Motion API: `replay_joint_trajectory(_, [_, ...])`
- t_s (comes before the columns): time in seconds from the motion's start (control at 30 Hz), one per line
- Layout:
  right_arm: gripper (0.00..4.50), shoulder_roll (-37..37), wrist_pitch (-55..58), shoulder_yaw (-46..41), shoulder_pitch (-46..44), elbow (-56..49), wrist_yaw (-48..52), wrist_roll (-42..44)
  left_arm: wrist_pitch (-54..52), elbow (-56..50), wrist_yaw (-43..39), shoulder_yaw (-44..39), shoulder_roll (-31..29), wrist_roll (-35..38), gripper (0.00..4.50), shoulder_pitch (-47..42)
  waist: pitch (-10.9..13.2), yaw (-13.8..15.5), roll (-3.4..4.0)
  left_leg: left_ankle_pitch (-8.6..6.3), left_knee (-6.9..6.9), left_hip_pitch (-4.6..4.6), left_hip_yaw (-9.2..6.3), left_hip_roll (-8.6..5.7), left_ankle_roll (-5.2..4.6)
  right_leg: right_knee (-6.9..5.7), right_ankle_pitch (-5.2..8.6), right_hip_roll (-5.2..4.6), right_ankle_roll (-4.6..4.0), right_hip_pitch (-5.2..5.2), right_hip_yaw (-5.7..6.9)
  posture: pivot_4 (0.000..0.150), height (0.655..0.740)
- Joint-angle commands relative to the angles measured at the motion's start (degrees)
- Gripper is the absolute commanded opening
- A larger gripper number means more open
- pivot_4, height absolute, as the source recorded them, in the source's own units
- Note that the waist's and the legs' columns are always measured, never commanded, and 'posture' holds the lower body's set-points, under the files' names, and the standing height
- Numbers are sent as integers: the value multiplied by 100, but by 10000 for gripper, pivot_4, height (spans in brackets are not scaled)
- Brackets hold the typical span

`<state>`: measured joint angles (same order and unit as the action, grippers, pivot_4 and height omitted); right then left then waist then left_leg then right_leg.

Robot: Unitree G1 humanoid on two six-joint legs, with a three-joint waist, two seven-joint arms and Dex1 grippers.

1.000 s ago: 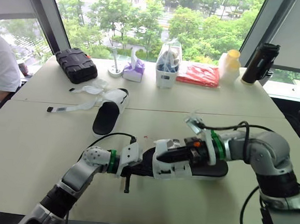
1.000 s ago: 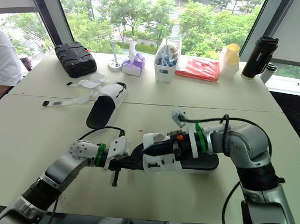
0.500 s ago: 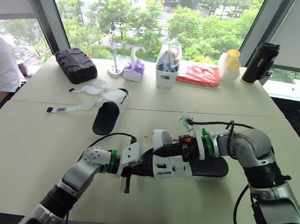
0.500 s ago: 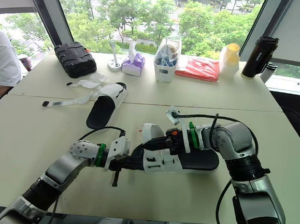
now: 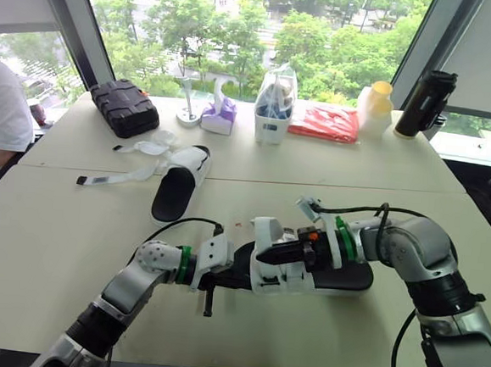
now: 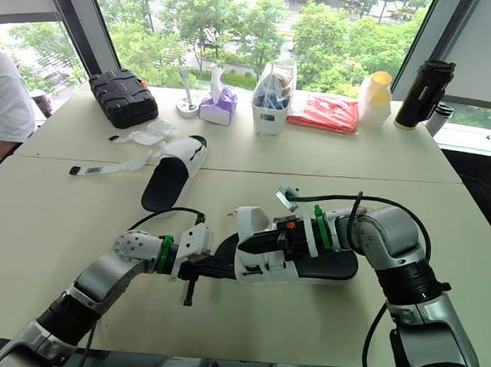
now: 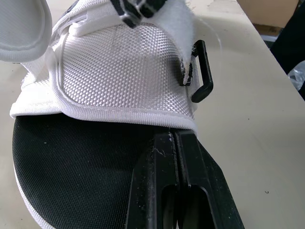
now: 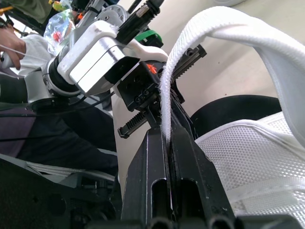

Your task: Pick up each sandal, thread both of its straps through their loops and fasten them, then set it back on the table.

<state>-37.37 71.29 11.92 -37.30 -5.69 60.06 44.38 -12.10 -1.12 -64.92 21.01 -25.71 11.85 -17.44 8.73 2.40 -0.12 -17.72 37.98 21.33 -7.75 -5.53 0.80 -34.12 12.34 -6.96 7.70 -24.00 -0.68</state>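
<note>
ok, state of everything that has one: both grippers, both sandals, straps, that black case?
Left gripper: shut on nothing, resting against near black-soled white-mesh sandal, at its sole edge.
Right gripper: shut on white webbing strap of that sandal, not yet fastened.
Far black-and-white sandal: lying on table, straps undone, spread out.
Black hard case: closed.

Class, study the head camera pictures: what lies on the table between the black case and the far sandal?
Loose white straps lie between the black case and the far sandal, seen in the left eye view.
</note>
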Motion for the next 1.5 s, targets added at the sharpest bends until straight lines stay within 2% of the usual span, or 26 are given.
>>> replay_joint_trajectory(0.03, [354, -60, -22, 36, 108, -182, -5, -32, -265, 433, -96, 643, -36, -413, 0, 308, -2, 1, 2, 0, 0, 0, 0, 0, 0, 0, 0, 0, 0, 0, 0, 1500, 7400])
replay_joint_trajectory(0.3, [354, 137, 314, -306, -20, -181, -163, 246, -251, 438, -89, 654, -30, -427, 0, 301, -5, 1, 2, 0, 0, 0, -1, 0, 0, 0, 0, 0, 0, 0, 0, 1500, 7400])
replay_joint_trajectory(1.5, [354, 336, 668, -432, -22, -242, -344, 400, -247, 499, -79, 629, -15, -433, 0, 236, -6, -1, 4, 0, 0, -1, 0, 0, -1, -1, 0, 0, 0, 0, 0, 1500, 7400])
